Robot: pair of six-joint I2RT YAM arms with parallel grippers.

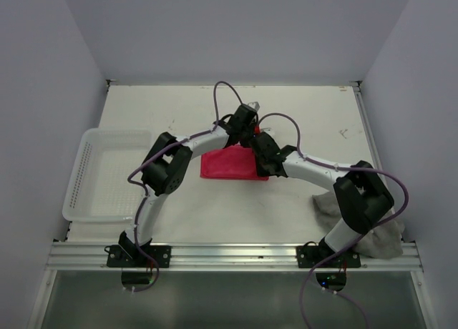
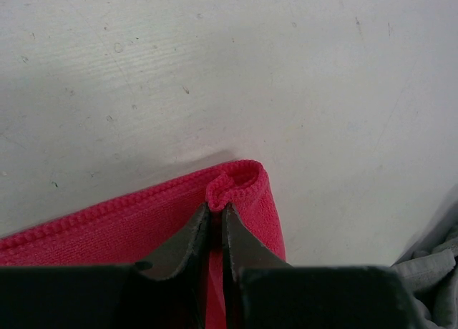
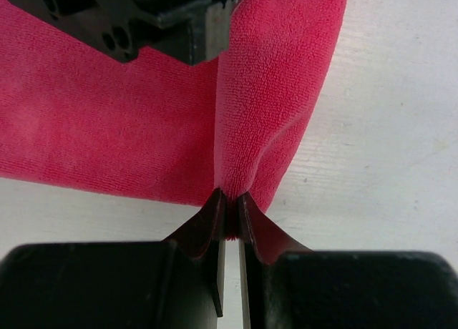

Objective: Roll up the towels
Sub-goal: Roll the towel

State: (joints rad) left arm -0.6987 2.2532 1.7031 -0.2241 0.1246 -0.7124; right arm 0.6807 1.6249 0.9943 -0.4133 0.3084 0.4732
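The pink-red towel (image 1: 227, 164) lies on the table's middle, its right edge folded up into a ridge. My left gripper (image 1: 252, 126) is shut on the far end of that ridge; in its wrist view the fingers (image 2: 187, 242) pinch the hemmed corner of the towel (image 2: 240, 182). My right gripper (image 1: 259, 144) is shut on the near end of the same fold, where the towel (image 3: 107, 121) rises between the fingertips (image 3: 206, 218). The left gripper's body (image 3: 154, 18) shows at the top of that view. The grey-taupe towel (image 1: 383, 239) lies crumpled at the near right, partly under the right arm.
A white perforated basket (image 1: 87, 179) stands at the table's left edge. An aluminium rail (image 1: 229, 256) runs along the near edge with both arm bases on it. Purple cables loop over the arms. White walls enclose the table on three sides.
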